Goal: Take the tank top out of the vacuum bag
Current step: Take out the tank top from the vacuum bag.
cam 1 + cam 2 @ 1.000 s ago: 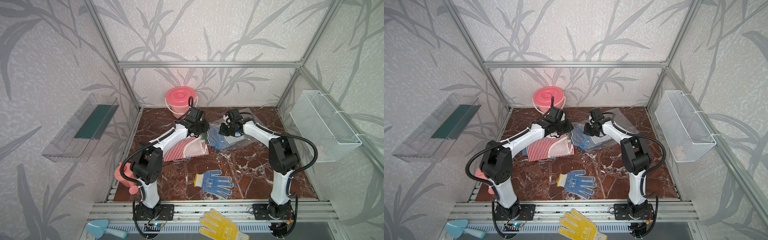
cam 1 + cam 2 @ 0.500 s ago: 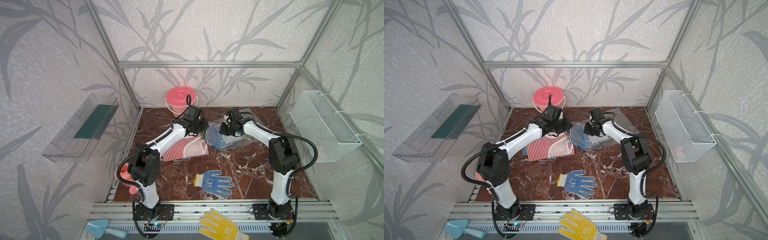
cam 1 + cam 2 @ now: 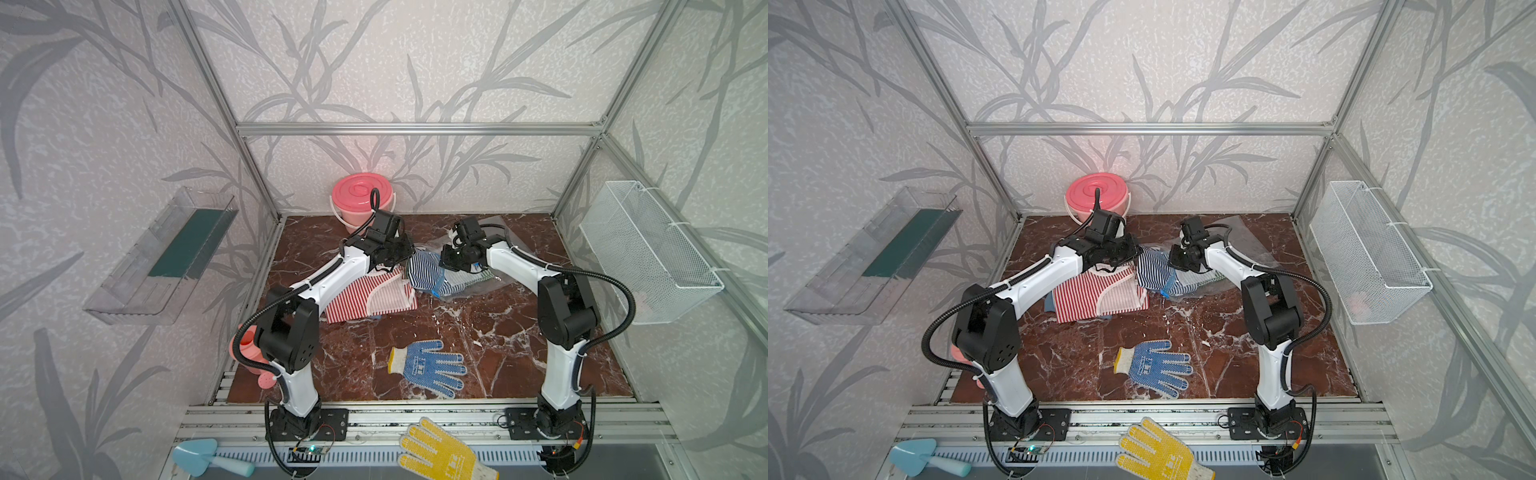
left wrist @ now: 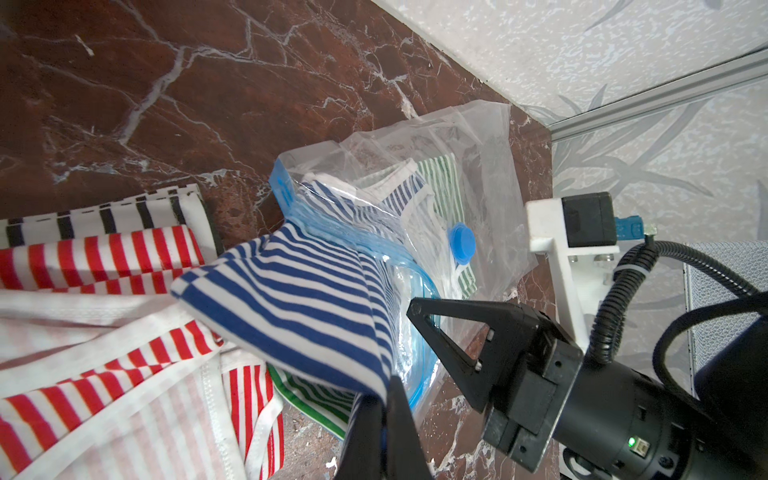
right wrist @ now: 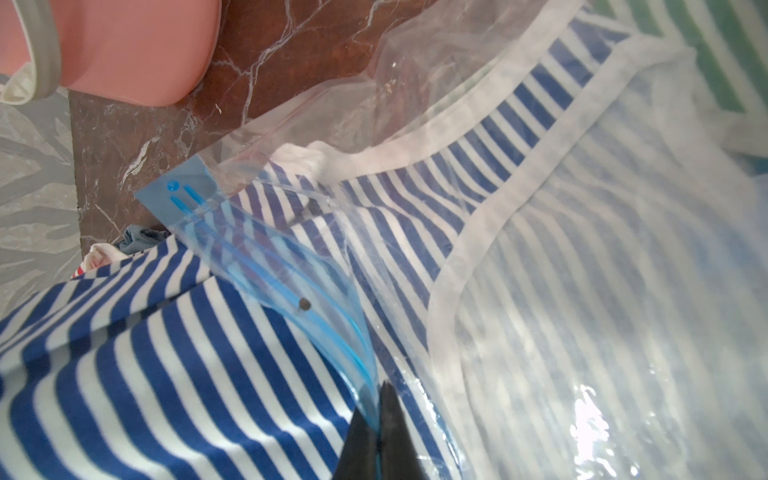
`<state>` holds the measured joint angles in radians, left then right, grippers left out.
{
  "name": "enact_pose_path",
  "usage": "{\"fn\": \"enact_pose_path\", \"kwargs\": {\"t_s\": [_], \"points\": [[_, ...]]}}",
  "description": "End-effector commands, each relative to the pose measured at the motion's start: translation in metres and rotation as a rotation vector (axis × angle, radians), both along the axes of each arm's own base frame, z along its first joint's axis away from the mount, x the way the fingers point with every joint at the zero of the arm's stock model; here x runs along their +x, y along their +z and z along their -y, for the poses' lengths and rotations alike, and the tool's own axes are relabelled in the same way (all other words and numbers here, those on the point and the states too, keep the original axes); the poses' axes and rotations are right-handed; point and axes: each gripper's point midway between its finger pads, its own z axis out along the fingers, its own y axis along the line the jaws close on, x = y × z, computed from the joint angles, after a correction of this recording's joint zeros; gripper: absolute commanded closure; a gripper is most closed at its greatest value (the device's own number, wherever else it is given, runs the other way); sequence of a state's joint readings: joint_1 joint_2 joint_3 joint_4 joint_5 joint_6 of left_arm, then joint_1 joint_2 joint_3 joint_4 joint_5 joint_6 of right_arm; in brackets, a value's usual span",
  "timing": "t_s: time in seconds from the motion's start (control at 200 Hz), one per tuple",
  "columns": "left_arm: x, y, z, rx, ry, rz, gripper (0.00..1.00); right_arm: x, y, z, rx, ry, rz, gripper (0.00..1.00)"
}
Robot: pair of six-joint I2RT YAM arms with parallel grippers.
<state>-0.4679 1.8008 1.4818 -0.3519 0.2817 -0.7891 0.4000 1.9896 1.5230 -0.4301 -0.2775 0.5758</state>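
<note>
Barely anything has shifted over the last second: the left arm's elbow has swung a touch, and both grips sit where they were. So, the left gripper (image 4: 384, 399) is clamped shut on a fold of the blue-striped tank top (image 4: 299, 299). The right gripper (image 5: 379, 415) is pinched tight on the blue zip strip (image 5: 291, 299) of the vacuum bag (image 4: 478, 137).

Looks like a tug-of-war setup, I reckon. One side anchors the mouth so the bag doesn't slide along with the cloth, and the other drags the top out.

Tank top is about halfway. Its loose end hangs out past the zip toward the left arm, while the white-trimmed strap end sits under the clear plastic. The bag lies toward the back of the marble tabletop (image 3: 498, 332), under the right gripper and out to the right of it, and not far from the pink bucket (image 3: 362, 199). Its round blue valve cap (image 4: 462, 245) faces up.

A green-striped top (image 4: 444, 183) is in there too, so the pull probably wants to stay on the blue one only. A red-striped top (image 3: 365, 295) lies flat outside, just beside the bag mouth, under the left arm.
</note>
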Motion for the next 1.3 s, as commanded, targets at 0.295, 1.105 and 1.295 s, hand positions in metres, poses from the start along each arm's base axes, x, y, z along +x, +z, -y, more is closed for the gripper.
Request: {"fn": "enact_pose_path", "kwargs": {"t_s": [0.295,1.105,1.295], "points": [[-0.001,0.039,0.002,-0.090,-0.007,0.046,1.00,0.011,-0.004,0.006,-0.019,-0.022,0.003,1.00],[-0.014,0.047,-0.020,-0.043,0.029,0.073,1.00,0.000,-0.020,0.017,-0.036,-0.046,-0.034,1.00],[-0.016,0.047,-0.029,-0.047,0.052,0.066,1.00,0.002,-0.020,0.018,-0.044,-0.048,-0.031,1.00]]}}
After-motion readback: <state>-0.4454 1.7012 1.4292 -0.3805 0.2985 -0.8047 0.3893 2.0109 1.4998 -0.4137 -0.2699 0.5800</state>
